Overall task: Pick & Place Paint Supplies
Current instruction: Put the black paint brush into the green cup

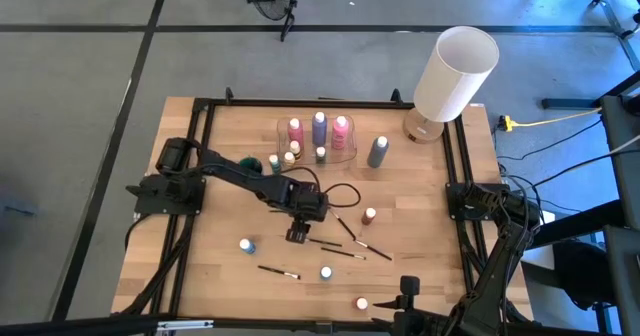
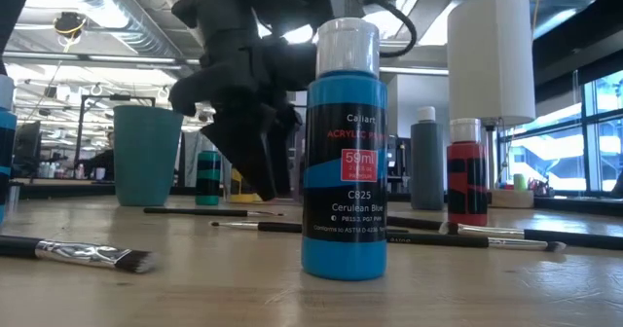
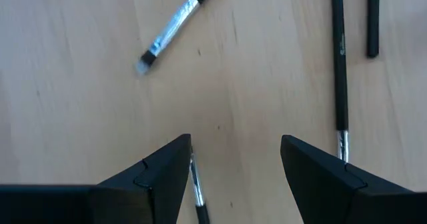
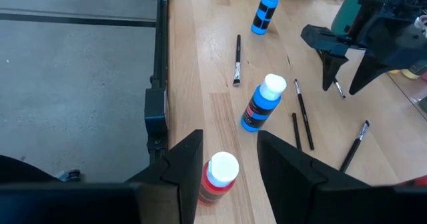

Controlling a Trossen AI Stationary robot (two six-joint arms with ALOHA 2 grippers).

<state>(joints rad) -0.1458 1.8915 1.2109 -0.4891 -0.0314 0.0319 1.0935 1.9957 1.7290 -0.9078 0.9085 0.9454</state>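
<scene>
Paint supplies are spread over the wooden table (image 1: 230, 276) in the high view. Three taller bottles, pink (image 1: 295, 131), purple (image 1: 319, 127) and pink (image 1: 340, 130), are grouped inside a clear container (image 1: 349, 153) at the far side, with smaller bottles just in front of them and a grey bottle (image 1: 377, 152) beside it. A white lamp (image 1: 452, 74) is seen at the far right corner. Nearer the front, two blue bottles (image 1: 247, 245) (image 1: 326, 273), a red bottle (image 1: 369, 217) and another red one (image 1: 361, 304) are scattered among several paintbrushes (image 1: 278, 272). The left gripper (image 1: 296, 235) is held over the middle of the table; the right gripper (image 1: 408, 289) is parked at the front edge beside the second red bottle.

In the low view, a cerulean blue bottle (image 2: 344, 152) is shown upright in the foreground, with a flat brush (image 2: 78, 254) lying to one side. The left gripper (image 2: 263, 166) is seen behind it, pointed down close to the tabletop.

In the left wrist view, the left gripper's fingers (image 3: 163, 177) are spread apart with nothing held, and a thin brush (image 3: 197, 194) lies on the wood just beside one finger. Further brushes (image 3: 341, 64) lie apart from it.

In the right wrist view, the right gripper's fingers (image 4: 183, 167) are parted and empty, with the red bottle (image 4: 219, 177) standing between them on the table and a blue bottle (image 4: 261, 104) beyond.
</scene>
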